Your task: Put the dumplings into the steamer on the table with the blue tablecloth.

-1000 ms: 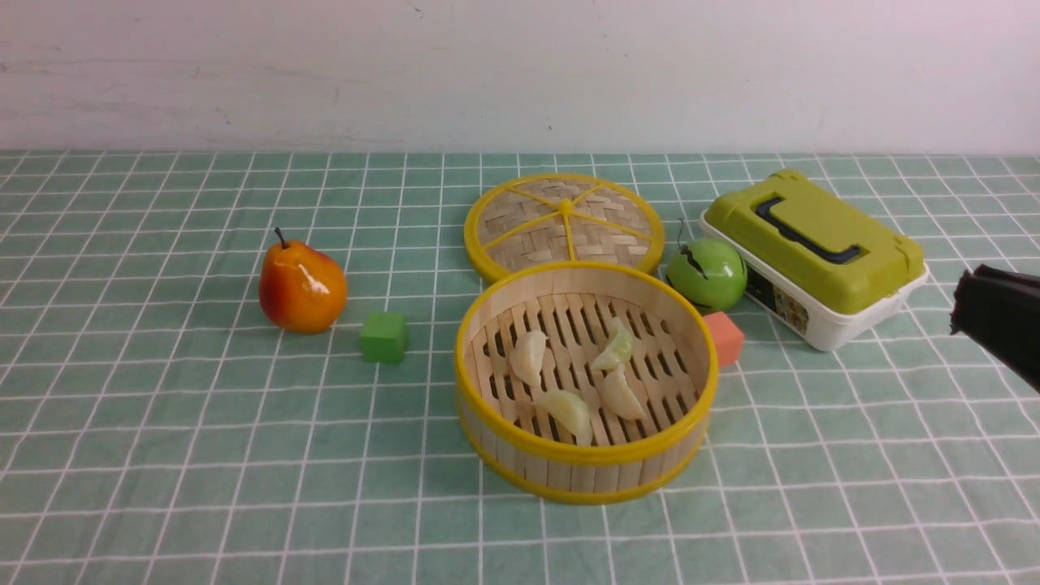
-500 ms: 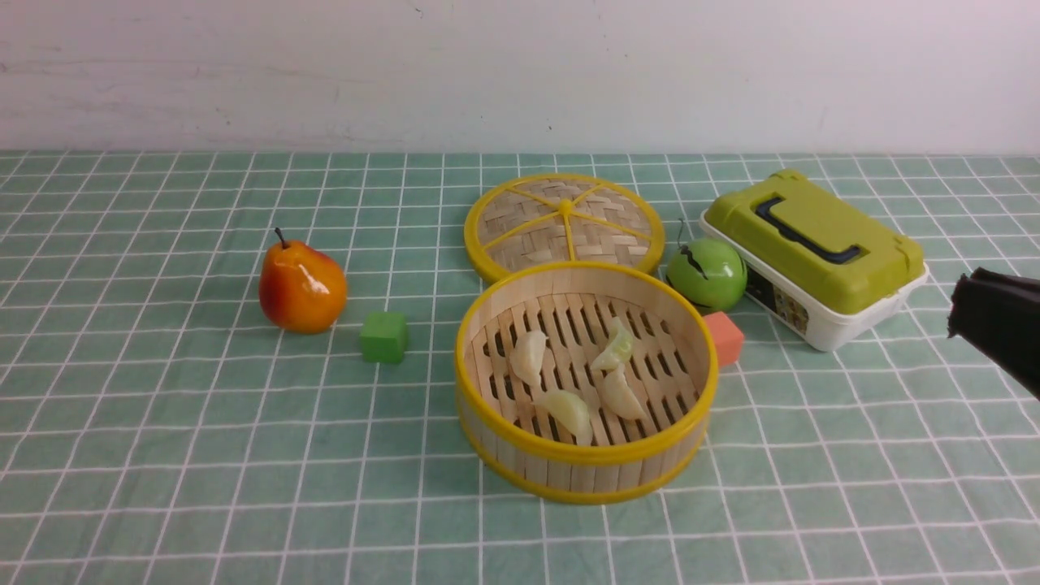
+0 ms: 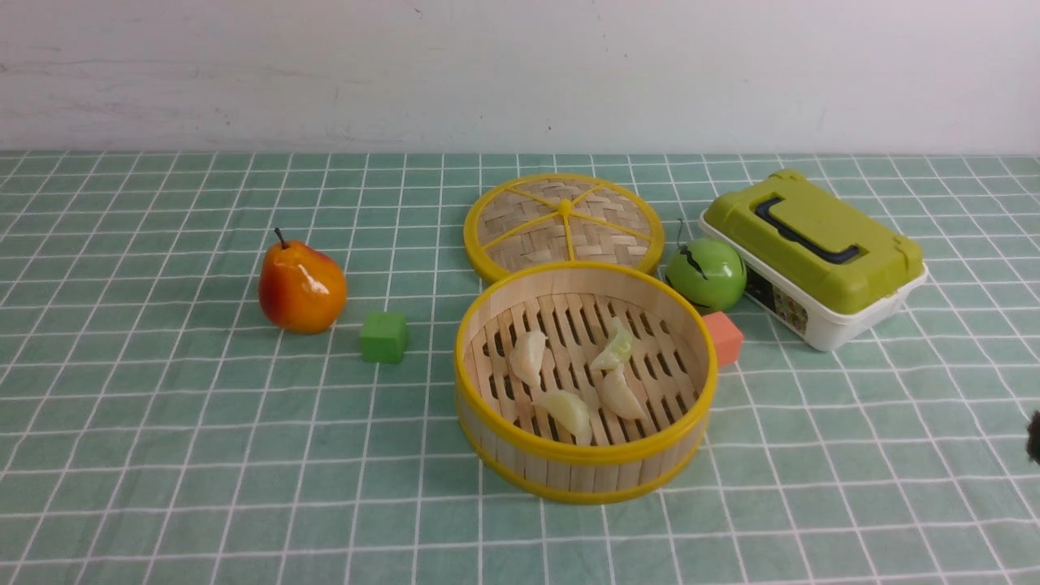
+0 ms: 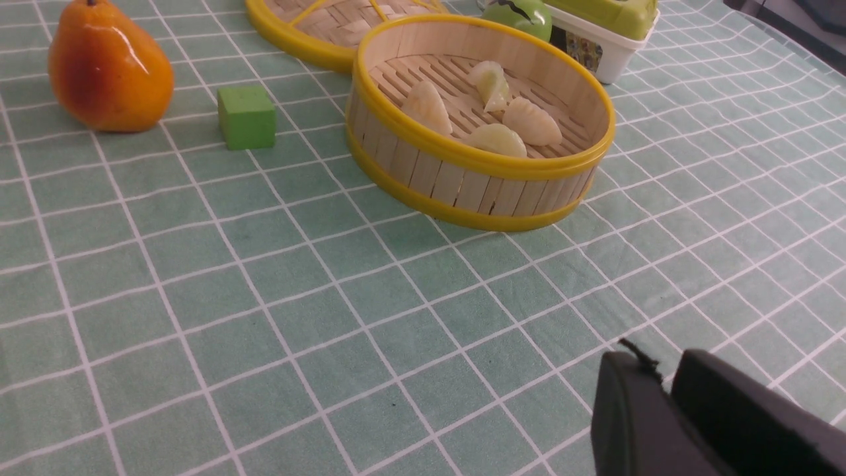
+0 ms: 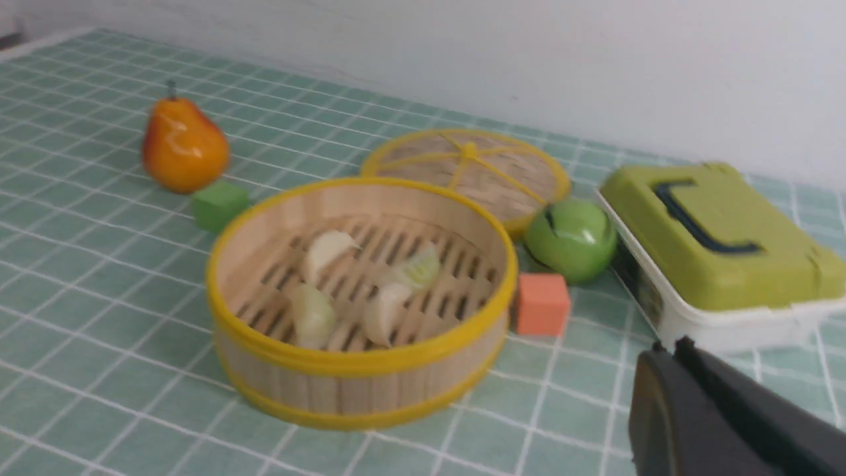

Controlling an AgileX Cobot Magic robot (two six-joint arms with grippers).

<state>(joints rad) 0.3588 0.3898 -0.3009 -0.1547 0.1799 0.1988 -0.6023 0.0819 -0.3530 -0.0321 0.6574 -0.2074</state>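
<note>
The steamer [image 3: 569, 475] stands mid-table on the teal grid tablecloth [image 3: 162, 406]. Several pale dumplings lie on its slatted floor: one at the left [image 3: 528, 356], a greenish one at the back [image 3: 615, 349], two at the front [image 3: 569, 410] [image 3: 621, 394]. My right gripper [image 3: 1034, 435] shows only as a dark sliver at the right edge. In the right wrist view it is shut and empty [image 5: 667, 350], to the right of the steamer [image 5: 344, 390]. My left gripper [image 4: 664, 373] is slightly open and empty, low over the cloth, well short of the steamer [image 4: 462, 185].
The woven lid [image 3: 565, 225] lies flat behind the steamer. A green apple [image 3: 706, 274], an orange cube [image 3: 723, 337] and a green-lidded white box [image 3: 812, 252] sit to the steamer's right. A pear [image 3: 301, 286] and a green cube [image 3: 383, 336] sit to its left.
My right gripper has dropped down and drawn back toward the right edge of the front view, almost out of it. The steamer and the dumplings have not moved.
</note>
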